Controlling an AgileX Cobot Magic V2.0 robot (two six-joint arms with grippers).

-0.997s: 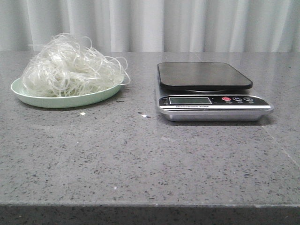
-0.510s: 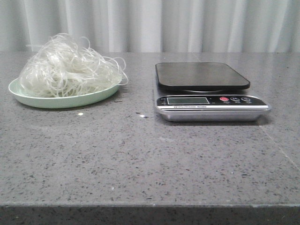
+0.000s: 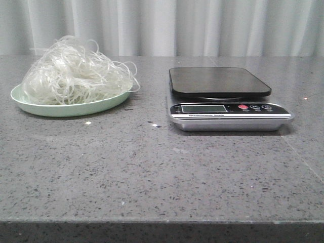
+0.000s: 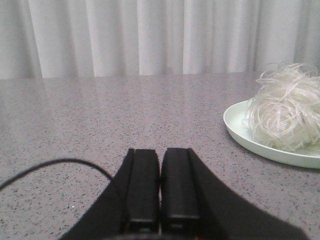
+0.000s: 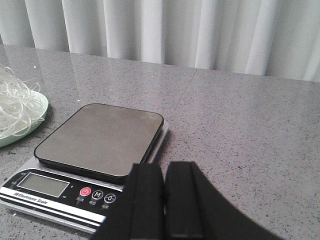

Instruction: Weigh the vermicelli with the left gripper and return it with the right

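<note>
Pale curtains hang behind a grey speckled stone table (image 3: 152,172). On its left side we see the vermicelli (image 3: 76,71), a fluffy whitish tangle heaped on a pale green plate (image 3: 30,105); to its right, well apart, sits a kitchen scale (image 3: 228,98) with a bare dark platform. Our left gripper (image 4: 160,185) rests low beside the plate with its fingers pressed together, holding nothing. Our right gripper (image 5: 165,200) sits just in front of the scale, fingers likewise together and empty. We judge nothing weighed yet: the left fingers should spread wide, come down over the heap's middle, and pinch deep enough that loose loops do not trail off.
</note>
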